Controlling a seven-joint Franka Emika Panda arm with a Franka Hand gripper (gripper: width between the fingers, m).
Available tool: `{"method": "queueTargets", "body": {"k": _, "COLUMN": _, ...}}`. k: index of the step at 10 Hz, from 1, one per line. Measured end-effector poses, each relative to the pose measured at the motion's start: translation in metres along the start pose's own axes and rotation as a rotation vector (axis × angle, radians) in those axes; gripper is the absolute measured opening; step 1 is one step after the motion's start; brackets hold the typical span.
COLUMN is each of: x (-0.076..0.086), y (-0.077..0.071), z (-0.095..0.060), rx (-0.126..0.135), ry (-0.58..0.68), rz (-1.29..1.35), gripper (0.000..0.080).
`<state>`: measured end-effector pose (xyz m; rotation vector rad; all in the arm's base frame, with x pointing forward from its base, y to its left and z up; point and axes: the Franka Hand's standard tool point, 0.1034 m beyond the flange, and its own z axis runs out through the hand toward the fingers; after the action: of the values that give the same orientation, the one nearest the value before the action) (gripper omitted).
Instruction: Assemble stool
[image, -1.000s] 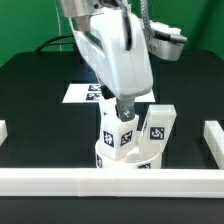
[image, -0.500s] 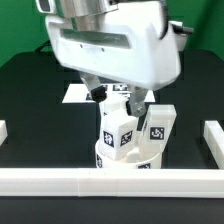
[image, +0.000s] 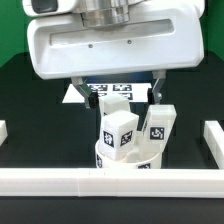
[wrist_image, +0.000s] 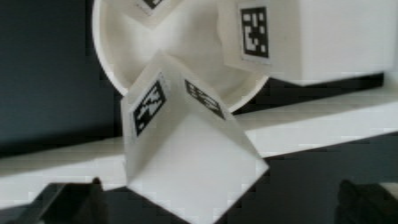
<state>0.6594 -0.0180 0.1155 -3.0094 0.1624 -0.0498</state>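
Stool (image: 128, 145) unmoved; arm (image: 110, 40) has shifted slightly sideways, jaws open.

My gripper (image: 117, 95) hangs up high, wrist block filling the top of the exterior view, fingers (image: 80, 92) spread wide and pointing down. Looks empty, though the tips are hard to see.

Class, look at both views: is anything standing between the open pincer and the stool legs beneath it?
Nothing visible does. The pincer is open, and in the wrist view one leg stands right below it with only free space between. In the exterior view three legs stand upright on the seat, with nothing above them but the arm.
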Motion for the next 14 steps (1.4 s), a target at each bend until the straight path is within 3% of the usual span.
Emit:
{"method": "queueTargets", "body": {"k": 5, "x": -0.001, "y": 0.005, "z": -0.001, "rx": -0.029, "ry": 0.024, "rz": -0.437, "gripper": 0.0649}}
{"method": "queueTargets", "body": {"k": 8, "x": -0.007, "y": 0.020, "z": 0.011, "rx": -0.048, "ry": 0.001, "rz": -0.697, "gripper": 0.0649}}
{"method": "queueTargets", "body": {"k": 9, "x": -0.007, "y": 0.021, "z": 0.012, "rx": -0.062, "ry": 0.005, "rz": -0.735, "gripper": 0.0649}}
{"method": "queueTargets", "body": {"k": 14, "x": 0.003, "y": 0.020, "z": 0.025, "rx": -0.077, "ry": 0.003, "rz": -0.656, "gripper": 0.0649}}
